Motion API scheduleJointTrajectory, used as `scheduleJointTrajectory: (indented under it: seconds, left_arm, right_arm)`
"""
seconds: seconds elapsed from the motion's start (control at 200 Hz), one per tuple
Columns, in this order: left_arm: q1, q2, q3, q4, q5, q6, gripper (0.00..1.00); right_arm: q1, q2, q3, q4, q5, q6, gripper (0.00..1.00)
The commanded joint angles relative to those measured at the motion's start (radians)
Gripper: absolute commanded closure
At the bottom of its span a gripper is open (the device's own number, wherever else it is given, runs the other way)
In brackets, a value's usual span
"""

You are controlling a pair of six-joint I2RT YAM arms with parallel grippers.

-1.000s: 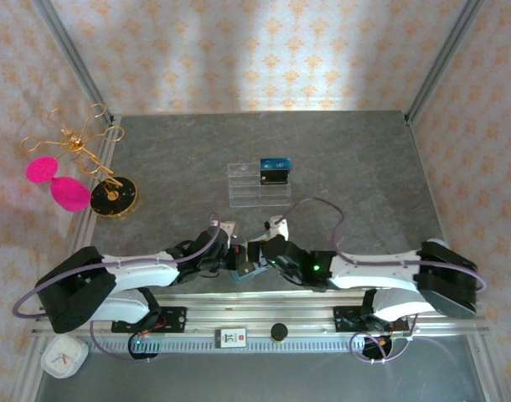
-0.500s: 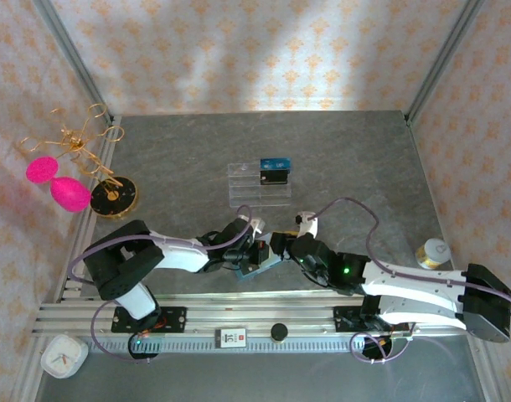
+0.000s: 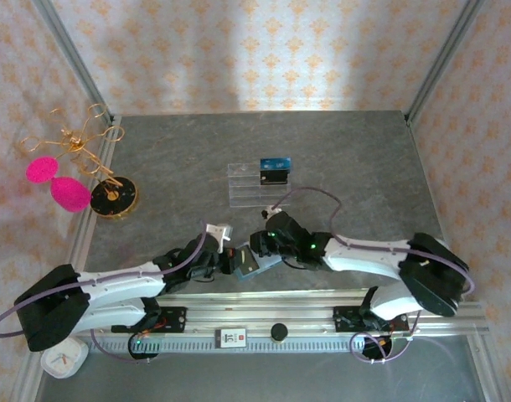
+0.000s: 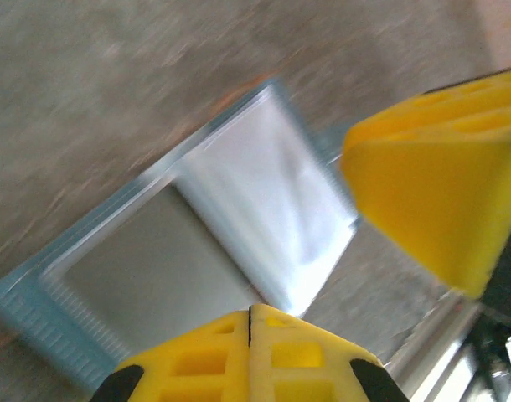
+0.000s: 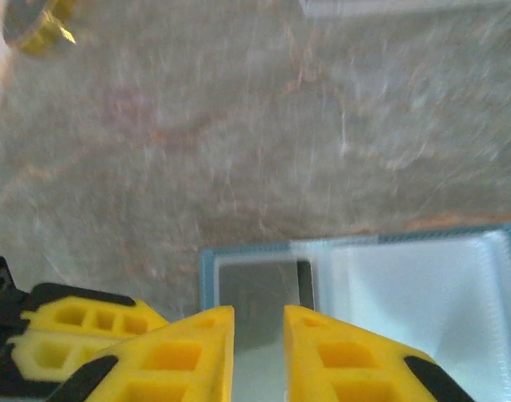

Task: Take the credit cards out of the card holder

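Note:
The teal-blue card holder lies open on the table between both grippers. In the right wrist view its pale lining shows beside a grey pocket panel with a dark strip at the panel's edge; I cannot tell if that strip is a card. My right gripper hovers over that panel, jaws a narrow gap apart. My left gripper is shut at the holder's near edge with nothing seen between its fingers. A dark card with pale marks and a blue one stand in the clear acrylic stand.
A gold wire stand with pink ornaments and a black-gold base sits at the left. A metal rail runs along the near edge, with a white clock at the front left. Patterned walls enclose the table.
Both arms have shifted. The right gripper swung back left over the holder's far edge, and the left gripper drew back to its left side. The holder now shows lying open.

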Motion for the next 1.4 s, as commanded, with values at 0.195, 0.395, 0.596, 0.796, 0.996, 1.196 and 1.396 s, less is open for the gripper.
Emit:
scheduleJointTrajectory:
  seconds: [0.195,0.395,0.596,0.796,0.996,1.196,1.396]
  left_arm:
    - [0.039,0.063,-0.009,0.019,-0.044,0.035,1.0]
    - [0.072,0.118,0.014,0.003,-0.041,0.089,1.0]
    - [0.077,0.147,0.019,0.001,-0.043,0.109,1.0]
    - [0.078,0.18,0.022,0.015,-0.03,0.119,1.0]
    - [0.078,0.193,0.026,0.015,-0.023,0.126,1.0]
    - [0.078,0.186,0.026,0.008,-0.017,0.129,1.0]
    - [0.082,0.158,0.019,-0.011,-0.021,0.137,1.0]
  right_arm:
    - [-0.038,0.14,0.072,-0.035,-0.183,-0.061,0.77]
    - [-0.048,0.166,0.077,-0.057,-0.145,-0.05,0.74]
    - [-0.05,0.191,0.087,-0.088,-0.112,-0.047,0.73]
    - [-0.05,0.211,0.079,-0.069,-0.149,-0.044,0.75]
    - [-0.05,0.193,0.06,-0.021,-0.181,-0.021,0.85]
    - [-0.051,0.185,0.039,-0.001,-0.167,0.009,1.0]
    - [-0.05,0.112,-0.008,-0.041,-0.028,0.051,1.0]
